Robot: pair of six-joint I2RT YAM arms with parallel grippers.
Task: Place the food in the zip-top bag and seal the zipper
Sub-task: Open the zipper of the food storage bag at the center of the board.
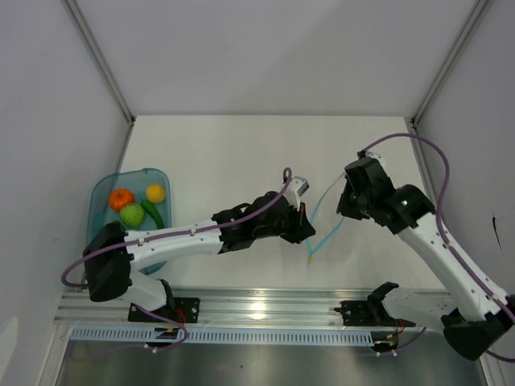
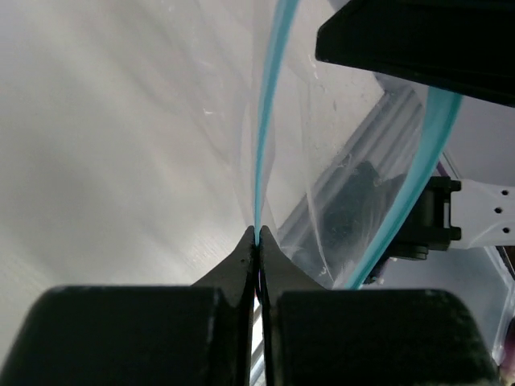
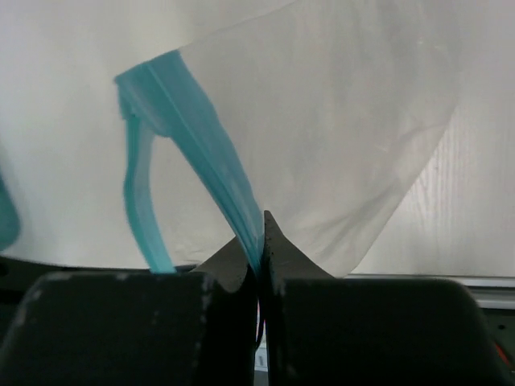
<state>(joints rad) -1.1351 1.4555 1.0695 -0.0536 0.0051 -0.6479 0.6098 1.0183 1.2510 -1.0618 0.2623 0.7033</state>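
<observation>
The clear zip-top bag hangs between my two grippers over the table's middle. My left gripper is shut on one light blue zipper strip, pinched at the fingertips. The bag's clear film spreads to the right of that strip. My right gripper is shut on the other zipper strip, and the bag fans out above its jaws. The mouth gapes between the two strips. The food lies in the tray at left: an orange fruit, a yellow one, a green round one and a green chili.
A teal translucent tray sits at the table's left edge, beside the left arm's base. An aluminium rail runs along the near edge. White walls close in the table at the left, back and right.
</observation>
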